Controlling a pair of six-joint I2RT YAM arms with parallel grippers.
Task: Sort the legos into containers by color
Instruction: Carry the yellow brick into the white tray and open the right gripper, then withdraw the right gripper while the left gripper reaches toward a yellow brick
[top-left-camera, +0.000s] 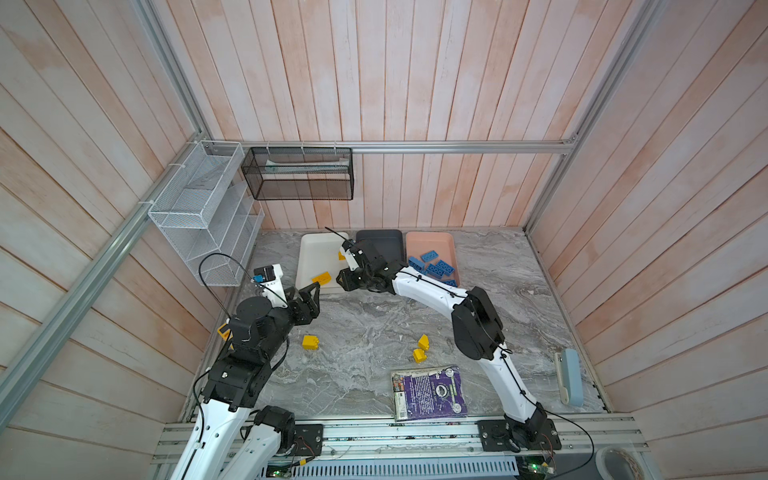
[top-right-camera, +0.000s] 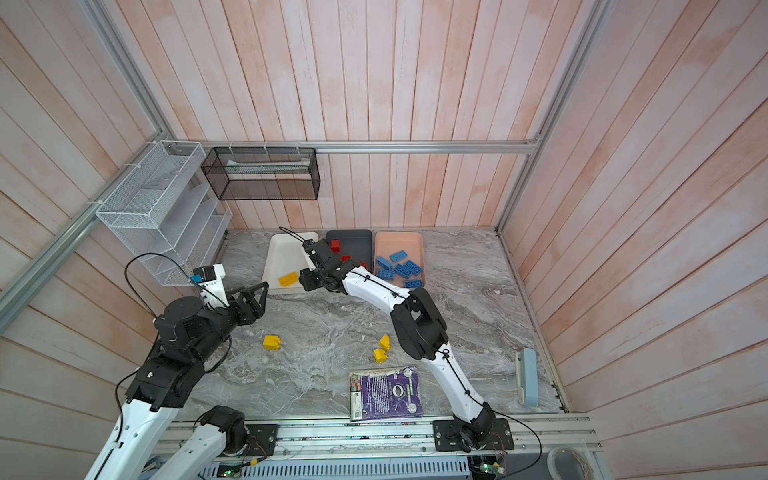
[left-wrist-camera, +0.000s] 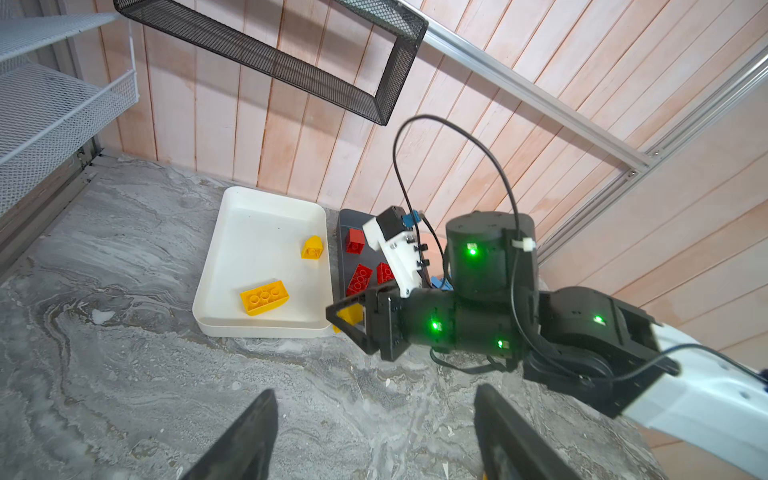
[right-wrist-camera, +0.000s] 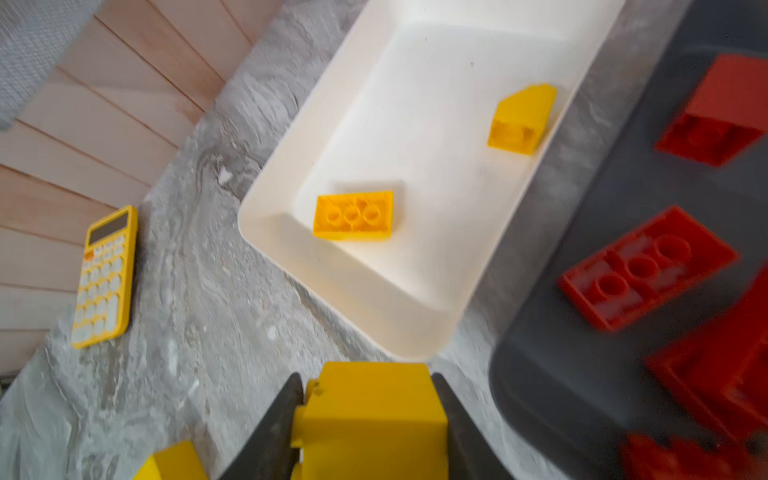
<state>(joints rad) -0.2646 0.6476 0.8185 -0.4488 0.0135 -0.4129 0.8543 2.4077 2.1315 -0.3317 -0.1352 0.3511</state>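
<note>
Gripped yellow lego (right-wrist-camera: 370, 428) in right claw (right-wrist-camera: 365, 384) at frame's lower centre, near white tray (right-wrist-camera: 266, 208); held left claw (left-wrist-camera: 376, 399) open.

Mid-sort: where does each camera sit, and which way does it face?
Top views: high above the front rail, looking down over the table toward the back wall; both arms show.
Left wrist: on the left arm, facing the white tray and back wall; shows the left gripper, jaws open, and the right arm.
Right wrist: on the right arm, looking down at the white tray and grey tray; shows the right gripper shut on a yellow brick.
Shared: both wrist views show those two trays.
</note>
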